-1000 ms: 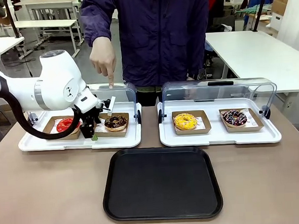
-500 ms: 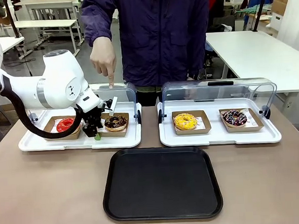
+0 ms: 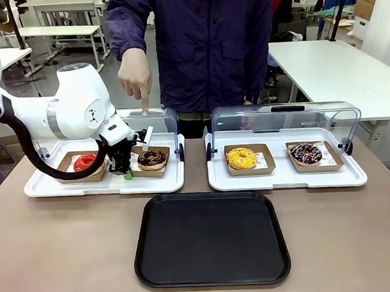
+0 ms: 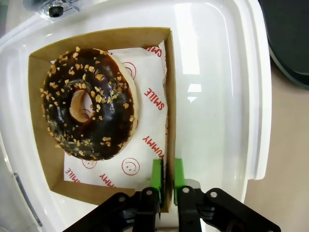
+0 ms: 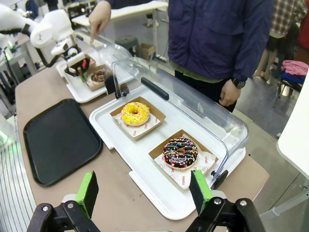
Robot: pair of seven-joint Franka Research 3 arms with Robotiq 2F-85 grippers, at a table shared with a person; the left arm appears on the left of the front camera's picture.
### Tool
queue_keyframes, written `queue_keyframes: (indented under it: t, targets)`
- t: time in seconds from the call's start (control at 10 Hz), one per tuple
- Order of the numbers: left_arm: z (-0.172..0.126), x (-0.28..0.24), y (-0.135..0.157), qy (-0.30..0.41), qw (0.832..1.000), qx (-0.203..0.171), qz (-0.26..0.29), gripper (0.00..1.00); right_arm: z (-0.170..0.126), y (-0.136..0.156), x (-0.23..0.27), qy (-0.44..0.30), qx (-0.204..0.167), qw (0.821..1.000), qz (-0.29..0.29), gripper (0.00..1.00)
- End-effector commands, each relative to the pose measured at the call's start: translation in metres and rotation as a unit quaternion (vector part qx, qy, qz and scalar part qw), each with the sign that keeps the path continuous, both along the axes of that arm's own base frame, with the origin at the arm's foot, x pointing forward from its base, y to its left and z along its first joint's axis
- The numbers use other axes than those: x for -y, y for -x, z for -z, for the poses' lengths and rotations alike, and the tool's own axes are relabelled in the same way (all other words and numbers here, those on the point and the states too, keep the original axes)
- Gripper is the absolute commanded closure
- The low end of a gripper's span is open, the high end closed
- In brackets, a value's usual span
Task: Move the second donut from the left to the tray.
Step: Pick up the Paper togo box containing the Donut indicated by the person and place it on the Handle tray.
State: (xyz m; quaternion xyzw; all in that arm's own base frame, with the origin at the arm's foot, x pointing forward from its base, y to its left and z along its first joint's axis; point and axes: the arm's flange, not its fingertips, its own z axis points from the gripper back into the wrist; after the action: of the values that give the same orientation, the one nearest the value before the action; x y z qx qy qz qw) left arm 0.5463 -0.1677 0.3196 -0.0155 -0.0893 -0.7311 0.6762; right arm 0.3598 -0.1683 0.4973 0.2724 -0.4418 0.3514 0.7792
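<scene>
left gripper (image 4: 164, 170) pinches the holder wall of the second donut from the left (image 4: 88, 102); right gripper (image 5: 144, 191) spread wide.

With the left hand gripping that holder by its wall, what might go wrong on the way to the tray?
The left hand pinches only one thin cardboard wall of the holder, so it may bend or tilt and let the donut slide out. The clear lid stands close behind, and the display tray's rim could catch the holder before the tray.
</scene>
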Motion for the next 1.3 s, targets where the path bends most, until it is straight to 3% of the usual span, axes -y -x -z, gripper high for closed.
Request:
queue_keyframes:
  t: [0.0,0.2,0.3,0.6,0.8,1.2]
  targets:
    - [-0.004,-0.002,0.003,-0.015,1.0,-0.004,-0.011,1.0,0.0,-0.003,0.0,-0.007,0.02,1.0,-0.003,0.0]
    - [0.003,-0.001,0.0,-0.006,0.999,-0.017,-0.045,1.0,0.0,-0.003,0.0,-0.007,0.02,1.0,-0.003,0.0]
    - [-0.002,0.0,0.001,-0.001,1.0,-0.001,-0.004,1.0,0.0,-0.003,0.0,-0.007,0.02,1.0,-0.003,0.0]
    - [0.0,0.002,0.001,0.0,1.0,-0.004,-0.015,0.98,0.0,-0.003,0.0,-0.007,0.02,1.0,-0.003,0.0]
    - [-0.032,-0.003,0.03,0.011,0.998,0.051,-0.031,0.98,0.0,-0.003,0.0,-0.007,0.02,1.0,-0.003,0.0]
    - [-0.079,0.006,0.081,0.009,0.995,0.086,-0.048,0.98,0.0,-0.003,0.0,-0.007,0.02,1.0,-0.003,0.0]
